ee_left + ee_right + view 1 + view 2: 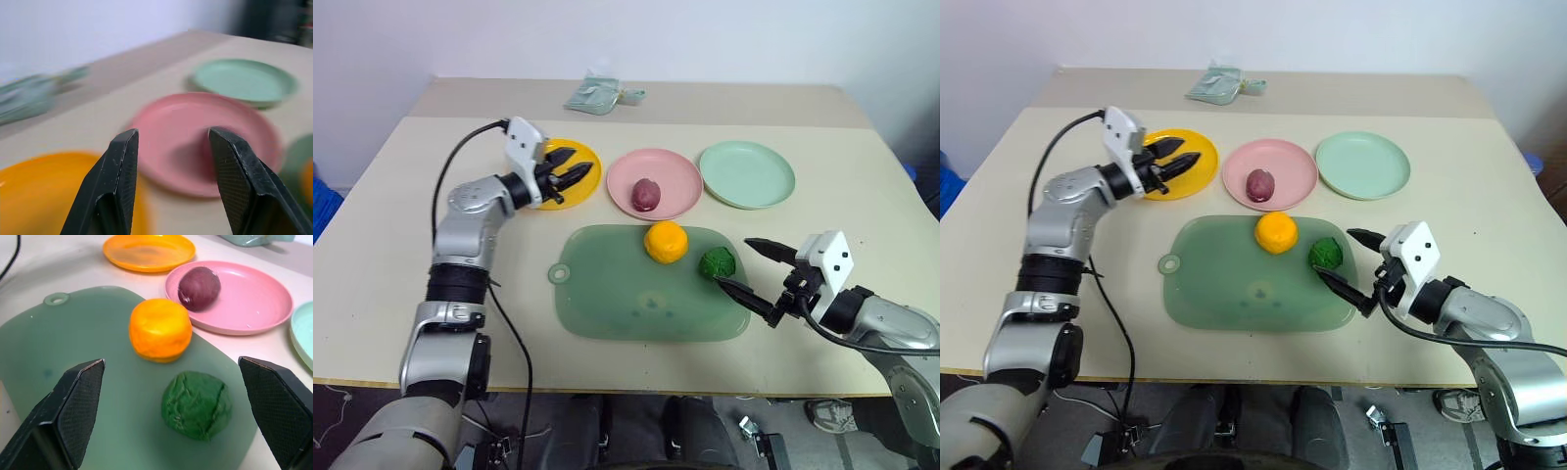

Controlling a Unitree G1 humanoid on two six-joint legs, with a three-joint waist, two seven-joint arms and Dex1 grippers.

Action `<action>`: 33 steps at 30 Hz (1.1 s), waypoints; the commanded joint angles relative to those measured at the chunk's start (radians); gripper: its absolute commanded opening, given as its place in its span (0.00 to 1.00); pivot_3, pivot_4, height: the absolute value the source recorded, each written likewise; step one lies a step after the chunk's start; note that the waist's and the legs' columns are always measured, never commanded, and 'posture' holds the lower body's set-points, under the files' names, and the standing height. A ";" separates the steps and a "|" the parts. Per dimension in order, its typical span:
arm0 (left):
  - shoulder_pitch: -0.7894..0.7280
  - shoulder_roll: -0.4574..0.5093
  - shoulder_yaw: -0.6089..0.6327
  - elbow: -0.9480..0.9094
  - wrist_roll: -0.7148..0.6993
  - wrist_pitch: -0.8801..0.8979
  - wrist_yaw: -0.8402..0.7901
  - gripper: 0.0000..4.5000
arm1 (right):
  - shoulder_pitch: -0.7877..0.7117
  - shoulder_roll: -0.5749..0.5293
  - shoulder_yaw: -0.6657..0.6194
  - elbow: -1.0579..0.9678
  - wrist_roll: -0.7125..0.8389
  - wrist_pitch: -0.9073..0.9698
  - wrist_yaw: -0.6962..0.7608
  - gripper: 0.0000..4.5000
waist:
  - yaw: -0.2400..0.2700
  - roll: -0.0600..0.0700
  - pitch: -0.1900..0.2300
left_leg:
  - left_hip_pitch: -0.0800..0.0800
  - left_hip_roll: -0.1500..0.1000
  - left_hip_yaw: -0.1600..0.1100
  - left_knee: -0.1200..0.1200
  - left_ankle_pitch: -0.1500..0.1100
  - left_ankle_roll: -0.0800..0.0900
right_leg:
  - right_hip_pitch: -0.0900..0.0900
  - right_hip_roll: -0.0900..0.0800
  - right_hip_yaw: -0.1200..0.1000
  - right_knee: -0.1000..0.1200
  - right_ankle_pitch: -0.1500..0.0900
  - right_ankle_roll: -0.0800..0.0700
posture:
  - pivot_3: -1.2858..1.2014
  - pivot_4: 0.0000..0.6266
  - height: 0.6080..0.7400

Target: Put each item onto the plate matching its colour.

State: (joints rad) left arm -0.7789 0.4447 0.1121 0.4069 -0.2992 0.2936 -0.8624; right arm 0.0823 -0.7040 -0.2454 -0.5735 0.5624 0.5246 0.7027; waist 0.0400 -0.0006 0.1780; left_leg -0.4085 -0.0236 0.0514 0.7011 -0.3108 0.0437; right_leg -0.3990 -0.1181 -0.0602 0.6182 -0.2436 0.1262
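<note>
Head view: three plates in a row beyond the mat (636, 299); yellow plate (589, 166) at 9 o'clock of the pink plate (674, 176), green plate (747, 174) at its 3 o'clock.
Done: purple lump (646, 194) lies on the pink plate, so one of three is sorted.
Left: orange puck (666, 242) sits on the mat's far edge; green ball (717, 262) lies just beside it at 4 o'clock, also on the mat. Yellow and green plates are bare.
Left gripper (570, 171): hangs over the yellow plate, fingers a little apart, nothing between them.
Right gripper (751, 270): fingers spread wide either side of the green ball, near it, not touching, holding nothing.
Likely next: puck to the yellow plate, then the green ball to the green.
</note>
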 commanded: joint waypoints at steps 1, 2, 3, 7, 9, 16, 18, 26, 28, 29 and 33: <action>0.029 -0.014 -0.047 -0.159 -0.093 0.084 -0.107 0.79 | -0.025 -0.001 -0.002 0.008 0.000 -0.018 0.007 1.00 | 0.002 0.000 0.000 | 0.000 0.000 0.000 0.000 0.000 0.000 | 0.000 0.000 0.000 0.000 0.000 0.000 | 0.52 0.24 1.00; 0.041 -0.021 -0.073 -0.203 -0.102 0.113 -0.122 0.90 | -0.028 0.000 0.000 0.012 -0.002 -0.020 0.009 1.00 | 0.003 0.000 0.000 | 0.000 0.000 0.000 0.000 0.000 0.000 | 0.001 0.000 0.000 0.000 0.000 0.000 | 0.52 0.24 1.00; 0.051 -0.026 -0.100 -0.239 -0.105 0.134 -0.136 0.99 | -0.030 0.000 0.001 0.015 -0.003 -0.021 0.010 1.00 | 0.003 0.000 0.000 | 0.000 -0.001 -0.001 0.001 0.000 0.000 | 0.002 0.000 0.000 0.000 0.000 0.000 | 0.52 0.24 1.00; 0.074 -0.062 -0.305 -0.302 0.036 0.062 -0.151 0.99 | -0.034 0.009 0.011 0.010 -0.004 -0.021 0.001 1.00 | -0.001 0.000 0.000 | 0.000 -0.001 -0.001 0.000 0.000 0.000 | 0.002 0.000 0.000 -0.001 0.000 0.000 | 0.52 0.24 1.00; 0.061 -0.081 -0.363 -0.268 0.098 0.021 -0.131 0.99 | -0.034 0.014 0.016 0.002 -0.004 -0.017 -0.006 1.00 | -0.002 0.001 0.000 | 0.001 -0.001 -0.001 0.000 0.000 0.000 | 0.002 0.000 0.000 -0.001 0.000 0.000 | 0.52 0.24 1.00; -0.030 -0.130 -0.477 -0.091 0.234 -0.055 -0.126 0.99 | -0.019 0.019 0.022 -0.024 -0.003 -0.010 -0.033 1.00 | 0.000 0.001 0.000 | 0.000 0.000 0.000 0.000 0.000 0.000 | 0.001 0.001 0.000 -0.001 0.000 0.000 | 0.52 0.24 1.00; -0.049 -0.141 -0.489 -0.047 0.256 -0.063 -0.129 0.99 | -0.021 0.024 0.029 -0.030 -0.003 -0.009 -0.042 1.00 | 0.000 0.000 0.000 | 0.000 -0.001 0.000 0.000 0.000 0.000 | 0.001 0.001 0.001 -0.002 0.000 0.000 | 0.52 0.24 1.00; -0.037 -0.145 -0.420 -0.073 0.210 -0.040 -0.142 0.65 | -0.008 0.028 0.030 -0.036 -0.001 -0.018 -0.050 1.00 | -0.002 0.000 0.000 | 0.000 0.000 0.000 0.000 0.000 0.001 | 0.001 0.000 0.001 -0.001 0.000 0.000 | 0.52 0.24 1.00; -0.035 -0.143 -0.340 -0.085 0.168 -0.022 -0.099 0.65 | -0.004 0.027 0.026 -0.033 -0.002 -0.022 -0.047 1.00 | -0.003 0.000 0.000 | 0.000 0.000 0.000 0.000 0.000 0.001 | 0.000 0.000 0.001 -0.001 0.000 0.000 | 0.52 0.24 1.00; -0.034 -0.144 -0.294 -0.089 0.146 -0.023 -0.068 0.65 | -0.002 0.026 0.024 -0.032 -0.003 -0.025 -0.045 1.00 | -0.003 0.000 0.000 | 0.000 0.000 0.000 0.000 0.000 0.000 | 0.000 0.000 0.001 -0.001 0.000 0.000 | 0.52 0.24 1.00; -0.075 -0.110 -0.067 -0.015 0.119 -0.004 0.209 0.65 | 0.008 0.023 0.013 -0.022 -0.006 -0.038 -0.037 1.00 | -0.004 0.000 0.000 | 0.000 0.000 -0.001 0.000 0.000 0.000 | 0.000 0.000 0.001 -0.001 0.000 0.000 | 0.52 0.24 1.00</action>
State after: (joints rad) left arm -0.8178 0.3065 -0.0539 0.3859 -0.1686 0.2950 -0.7633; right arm 0.0883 -0.6821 -0.2060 -0.5695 0.5540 0.5117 0.6592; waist 0.0363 -0.0007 0.1781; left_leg -0.4087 -0.0232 0.0506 0.7010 -0.3109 0.0440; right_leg -0.3995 -0.1178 -0.0593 0.6172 -0.2436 0.1262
